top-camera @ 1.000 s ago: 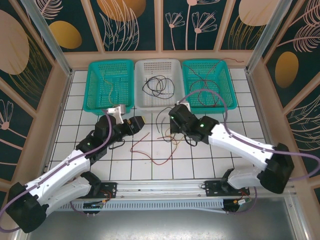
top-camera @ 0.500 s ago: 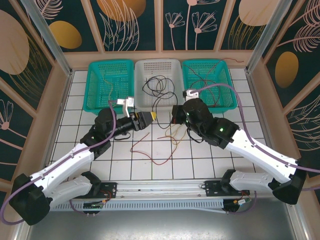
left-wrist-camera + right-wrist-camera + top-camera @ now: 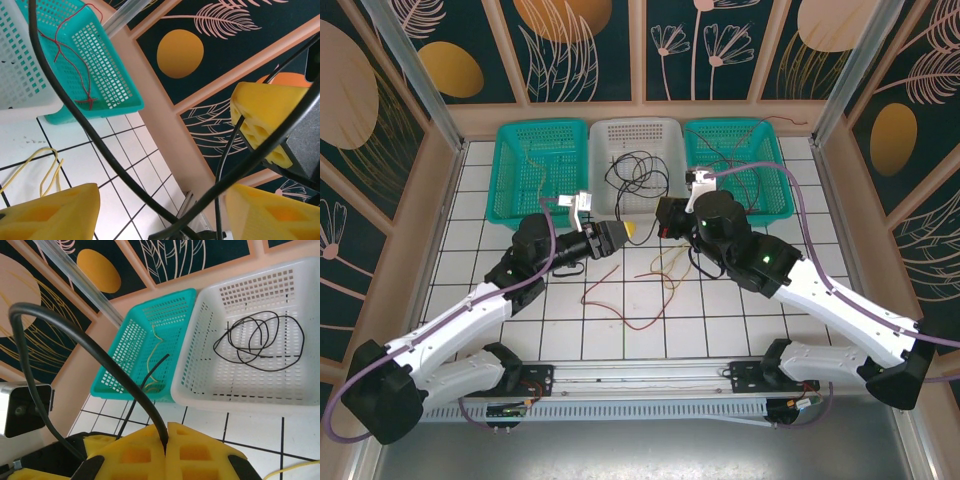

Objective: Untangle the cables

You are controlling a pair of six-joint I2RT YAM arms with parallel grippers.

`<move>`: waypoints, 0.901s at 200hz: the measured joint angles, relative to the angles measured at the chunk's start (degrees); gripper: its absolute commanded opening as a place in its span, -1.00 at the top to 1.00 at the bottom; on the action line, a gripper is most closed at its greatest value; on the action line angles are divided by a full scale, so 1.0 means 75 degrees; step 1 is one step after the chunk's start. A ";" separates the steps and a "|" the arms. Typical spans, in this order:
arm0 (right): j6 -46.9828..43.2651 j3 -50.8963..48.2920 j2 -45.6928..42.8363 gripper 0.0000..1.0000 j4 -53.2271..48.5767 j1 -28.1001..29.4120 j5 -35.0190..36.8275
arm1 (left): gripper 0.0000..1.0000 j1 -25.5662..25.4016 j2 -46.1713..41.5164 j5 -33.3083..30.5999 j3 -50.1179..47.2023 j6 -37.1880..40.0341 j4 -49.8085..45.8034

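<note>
My right gripper [image 3: 166,437] is shut on a black cable [image 3: 65,327] that arcs up and left from its yellow pads. The same black cable [image 3: 95,137] crosses the wide gap of my left gripper [image 3: 165,210], which is open, its fingers [image 3: 50,212] apart from it. In the top view the left gripper [image 3: 620,232] and right gripper [image 3: 665,216] nearly meet in front of the white basket [image 3: 605,205]. A red cable [image 3: 620,300] and a yellow cable [image 3: 670,265] lie on the tiles below them.
The white basket holds a coiled black cable [image 3: 260,340]. The left teal basket [image 3: 510,190] holds a yellow cable [image 3: 155,347], and the right teal basket [image 3: 775,170] a red cable [image 3: 65,45]. Walls close in the tiled floor.
The left gripper reached right toward the right gripper. The right gripper rose and shifted back toward the white basket, carrying the black cable off the tiles.
</note>
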 measured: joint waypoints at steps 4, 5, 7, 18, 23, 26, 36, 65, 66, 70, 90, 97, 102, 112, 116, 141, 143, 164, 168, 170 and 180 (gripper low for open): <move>0.0000 0.0000 0.0000 1.00 0.0017 0.0000 -0.0003 | -0.38 0.0000 0.0006 0.0015 0.0026 0.0029 -0.0044; 0.0000 0.0000 -0.0003 1.00 0.0023 0.0000 -0.0003 | -0.39 0.0000 0.0006 0.0015 0.0032 0.0032 -0.0052; 0.0000 0.0000 0.0000 1.00 0.0029 0.0000 -0.0003 | -0.40 0.0000 0.0006 0.0012 0.0052 0.0055 -0.0079; -0.0003 0.0000 0.0000 1.00 0.0047 0.0000 -0.0006 | -0.51 0.0000 0.0006 -0.0041 0.0274 0.0262 -0.0434; -0.0006 0.0003 0.0000 1.00 0.0044 0.0000 -0.0003 | -0.55 0.0000 -0.0012 -0.0111 0.0423 0.0452 -0.0641; -0.0006 0.0006 0.0000 1.00 0.0041 0.0000 -0.0003 | -0.57 0.0000 -0.0015 -0.0175 0.0519 0.0469 -0.0755; -0.0032 0.0029 0.0020 1.00 0.0009 0.0000 -0.0003 | -0.59 0.0000 -0.0090 -0.0440 0.0851 0.0831 -0.1160; -0.0079 0.0111 0.0163 1.00 -0.0052 0.0099 -0.0003 | -0.57 0.0000 -0.0490 -0.1303 0.1734 0.1638 -0.1988; -0.0082 0.0111 0.0166 1.00 -0.0055 0.0102 -0.0003 | -0.57 0.0000 -0.0498 -0.1320 0.1754 0.1655 -0.1996; -0.0090 0.0111 0.0184 1.00 -0.0067 0.0143 -0.0003 | -0.56 0.0000 -0.0522 -0.1387 0.1839 0.1746 -0.2043; -0.0181 0.0111 0.0245 1.00 -0.0122 0.0303 -0.0029 | -0.53 0.0000 -0.0519 -0.1690 0.2098 0.2136 -0.2215; -0.0201 0.0111 0.0259 1.00 -0.0128 0.0353 -0.0035 | -0.52 0.0000 -0.0472 -0.1737 0.2113 0.2244 -0.2276; -0.0213 0.0111 0.0268 1.00 -0.0131 0.0388 -0.0038 | -0.50 0.0000 -0.0431 -0.1757 0.2113 0.2305 -0.2311; -0.0251 0.0111 0.0297 1.00 -0.0146 0.0460 -0.0032 | -0.46 0.0000 -0.0297 -0.1798 0.2116 0.2442 -0.2428; -0.0262 0.0111 0.0309 1.00 -0.0157 0.0487 -0.0032 | -0.45 0.0000 -0.0245 -0.1810 0.2116 0.2474 -0.2457; -0.0373 0.0111 0.0402 1.00 -0.0239 0.0624 -0.0032 | -0.29 0.0000 0.0061 -0.1883 0.2116 0.2707 -0.2649; -0.0382 0.0111 0.0408 1.00 -0.0245 0.0632 -0.0032 | -0.26 0.0000 0.0076 -0.1880 0.2116 0.2702 -0.2661; -0.0408 0.0111 0.0443 1.00 -0.0256 0.0644 -0.0029 | 0.33 0.0000 0.0117 -0.1769 0.2116 0.2827 -0.2704; -0.0408 0.0111 0.0443 1.00 -0.0259 0.0644 -0.0029 | 0.50 0.0000 0.0114 -0.1746 0.2116 0.2900 -0.2704; -0.0408 0.0111 0.0443 1.00 -0.0259 0.0644 -0.0029 | 0.57 0.0000 0.0114 -0.1743 0.2116 0.2850 -0.2702; -0.0411 0.0111 0.0443 1.00 -0.0262 0.0644 -0.0020 | 0.93 0.0000 0.0114 -0.1711 0.2116 0.2943 -0.2704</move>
